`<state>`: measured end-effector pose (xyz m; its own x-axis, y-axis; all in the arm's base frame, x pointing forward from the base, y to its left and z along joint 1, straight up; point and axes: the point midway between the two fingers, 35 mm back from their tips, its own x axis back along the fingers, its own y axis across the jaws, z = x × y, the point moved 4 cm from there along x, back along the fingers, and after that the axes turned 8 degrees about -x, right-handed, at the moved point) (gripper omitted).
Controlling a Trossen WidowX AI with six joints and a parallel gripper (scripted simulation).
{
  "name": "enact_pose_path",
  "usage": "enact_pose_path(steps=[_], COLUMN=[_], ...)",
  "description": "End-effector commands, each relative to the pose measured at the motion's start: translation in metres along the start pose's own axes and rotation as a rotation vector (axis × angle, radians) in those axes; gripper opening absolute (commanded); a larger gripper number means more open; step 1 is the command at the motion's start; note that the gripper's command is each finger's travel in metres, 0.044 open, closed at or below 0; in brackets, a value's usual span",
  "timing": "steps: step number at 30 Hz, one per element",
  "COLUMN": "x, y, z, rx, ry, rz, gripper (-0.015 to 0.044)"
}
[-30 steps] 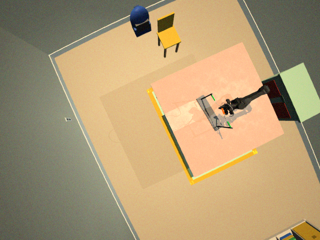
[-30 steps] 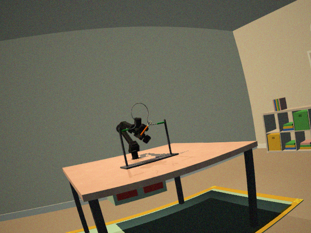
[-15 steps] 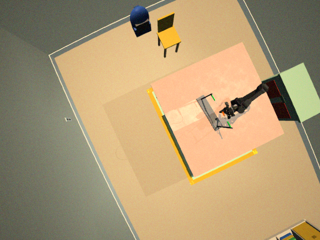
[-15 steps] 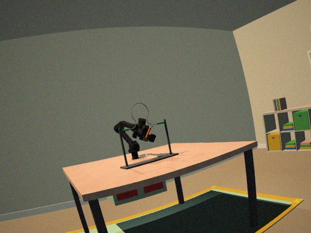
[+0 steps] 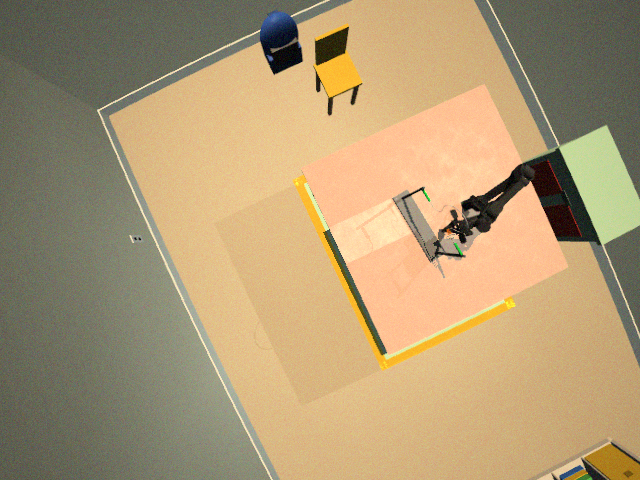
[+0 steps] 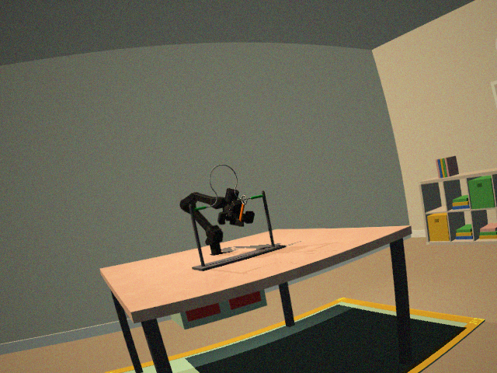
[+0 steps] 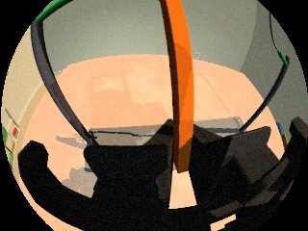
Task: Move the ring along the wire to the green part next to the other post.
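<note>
The orange handle (image 5: pixel 448 231) (image 6: pixel 241 211) (image 7: pixel 185 91) hangs down from the small ring (image 6: pixel 243 199). My gripper (image 5: pixel 451 230) (image 6: pixel 241 217) (image 7: pixel 174 122) is shut on the handle's lower part. In the exterior view, the ring is around the wire, just left of the right-hand green part (image 6: pixel 256 196) and close to its inner end; contact with the wire cannot be told. The grey wire (image 6: pixel 223 165) rises in a tall loop to the left. The other green part (image 5: pixel 426 195) (image 6: pixel 200 208) (image 7: pixel 283 59) is by the near-side post. The ring is out of the wrist view.
The near post (image 6: pixel 268 218) (image 7: pixel 53 91) stands left of my gripper in the exterior view. Both posts rise from a long grey base (image 5: pixel 417 222) (image 6: pixel 237 259) on the pink table (image 5: pixel 465 134) (image 6: pixel 168 284). The arm is close behind the wire loop.
</note>
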<state>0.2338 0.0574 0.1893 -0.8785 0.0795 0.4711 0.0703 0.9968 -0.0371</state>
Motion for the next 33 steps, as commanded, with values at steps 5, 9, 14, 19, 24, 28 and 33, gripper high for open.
enact_pose_path(steps=[5,9,14,19,24,28,33], x=[0.002,0.003,0.004,0.005,0.006,0.007,0.008], y=[0.013,0.018,0.024,0.030,0.036,0.040,0.045], z=[-0.001,0.000,0.000,0.000,0.001,0.001,0.001], rx=[-0.056,-0.072,-0.084,-0.090,-0.093,-0.094,-0.095], ry=[0.010,0.013,0.015,0.016,0.016,0.016,0.015], rz=[-0.027,-0.036,-0.043,-0.046,-0.048,-0.048,-0.049], gripper=[-0.0150,-0.0150,-0.0150,-0.0150,-0.0150,-0.0150,-0.0150])
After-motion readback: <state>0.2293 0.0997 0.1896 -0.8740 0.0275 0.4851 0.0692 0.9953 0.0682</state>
